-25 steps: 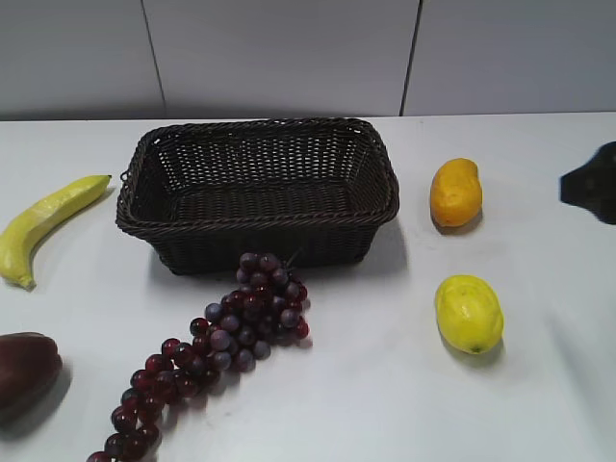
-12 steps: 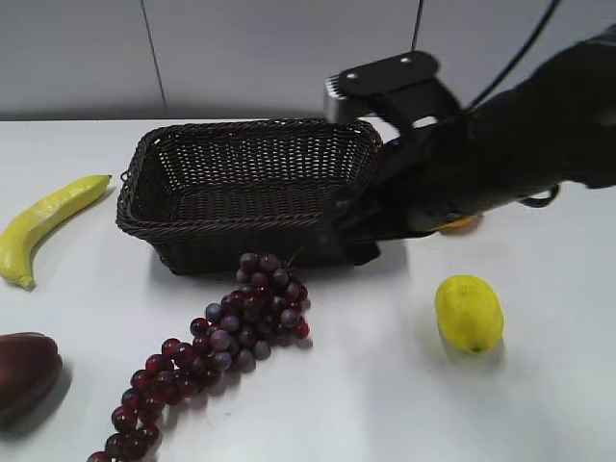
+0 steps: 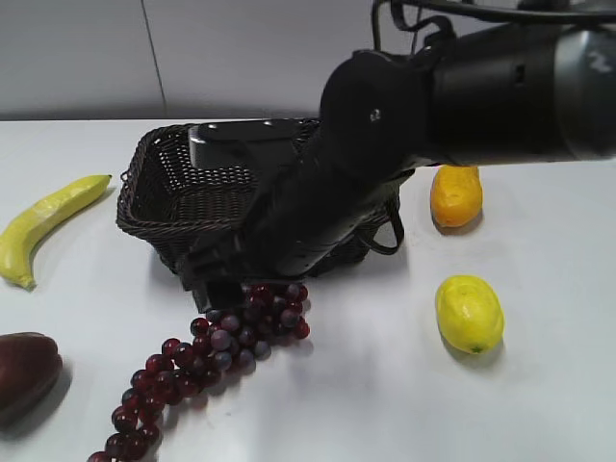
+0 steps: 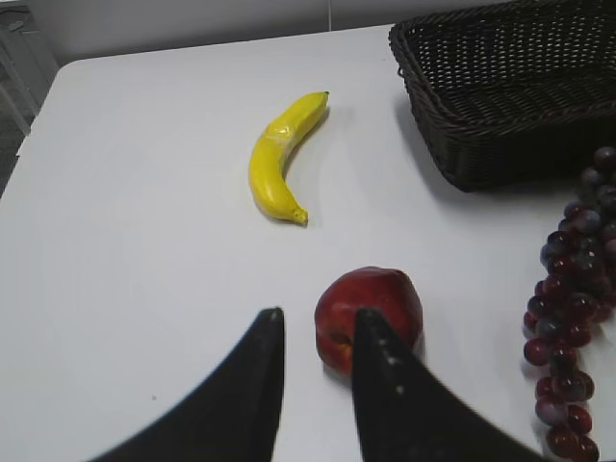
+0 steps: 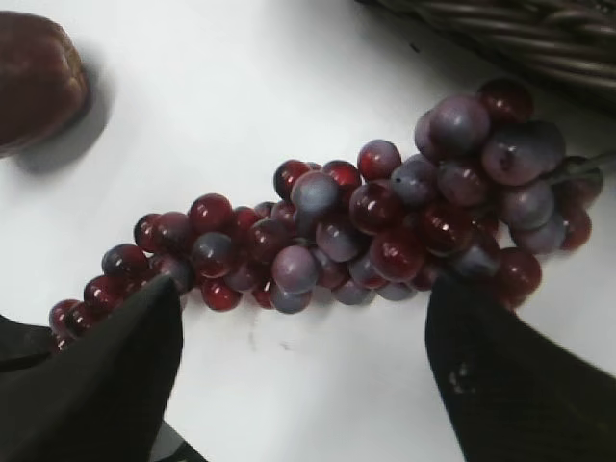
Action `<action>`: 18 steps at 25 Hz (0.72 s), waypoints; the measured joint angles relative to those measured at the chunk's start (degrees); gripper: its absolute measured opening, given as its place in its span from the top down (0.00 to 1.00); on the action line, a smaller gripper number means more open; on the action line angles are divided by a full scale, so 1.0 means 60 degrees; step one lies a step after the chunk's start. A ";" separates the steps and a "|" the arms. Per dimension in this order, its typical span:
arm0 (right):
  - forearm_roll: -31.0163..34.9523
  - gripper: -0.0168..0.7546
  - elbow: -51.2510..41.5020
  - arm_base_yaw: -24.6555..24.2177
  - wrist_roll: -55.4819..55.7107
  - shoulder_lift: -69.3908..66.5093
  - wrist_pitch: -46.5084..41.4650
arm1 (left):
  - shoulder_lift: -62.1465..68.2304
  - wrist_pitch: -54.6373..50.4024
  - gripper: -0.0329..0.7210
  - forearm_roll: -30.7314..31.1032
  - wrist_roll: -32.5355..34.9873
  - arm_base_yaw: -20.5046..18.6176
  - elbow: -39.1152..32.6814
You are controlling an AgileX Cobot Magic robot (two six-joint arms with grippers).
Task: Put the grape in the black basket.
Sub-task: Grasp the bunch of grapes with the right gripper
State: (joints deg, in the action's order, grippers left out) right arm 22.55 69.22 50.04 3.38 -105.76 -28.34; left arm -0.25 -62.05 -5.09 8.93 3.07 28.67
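Observation:
The grape (image 3: 207, 351) is a long bunch of dark red and purple grapes lying on the white table in front of the black basket (image 3: 154, 192). My right gripper (image 3: 219, 287) has reached across the basket's front to the bunch's upper end. In the right wrist view the grape (image 5: 366, 231) lies just beyond the wide-open, empty right gripper (image 5: 303, 322), with the basket's rim (image 5: 520, 38) at the top right. My left gripper (image 4: 318, 327) is slightly open and empty, high over the table. The grape (image 4: 573, 308) and basket (image 4: 500, 96) show at its right.
A dark maroon fruit (image 3: 24, 371) lies front left, right by the left gripper's right finger in the left wrist view (image 4: 385, 294). A banana (image 3: 48, 226) lies left of the basket. A yellow-orange fruit (image 3: 455, 192) and a lemon-yellow fruit (image 3: 469, 313) lie on the right.
The right arm has swung in from the right edge, crossed over the basket's front and come down to the upper end of the grape bunch. The grape has not moved.

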 joint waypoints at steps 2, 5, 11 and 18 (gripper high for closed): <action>0.0153 0.21 0.0272 0.0000 -0.0040 -0.0284 -0.0089 | 0.0000 0.0000 0.65 0.0000 0.0000 0.0000 0.0000; 0.0316 0.21 0.0619 0.0000 -0.0721 -0.0641 -0.0468 | 0.0000 0.0000 0.65 0.0000 0.0000 0.0000 0.0000; 0.0577 0.21 0.1000 0.0055 -0.1843 -0.0845 -0.0879 | 0.0000 0.0000 0.65 0.0000 0.0000 0.0000 0.0000; 0.0433 0.21 0.1113 0.0055 -0.3577 -0.1213 -0.1092 | 0.0000 0.0000 0.65 0.0000 0.0000 0.0000 0.0000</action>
State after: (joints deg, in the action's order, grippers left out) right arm 25.15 75.90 50.37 -18.08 -113.04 -34.89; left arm -0.25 -62.05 -5.09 8.93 3.07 28.67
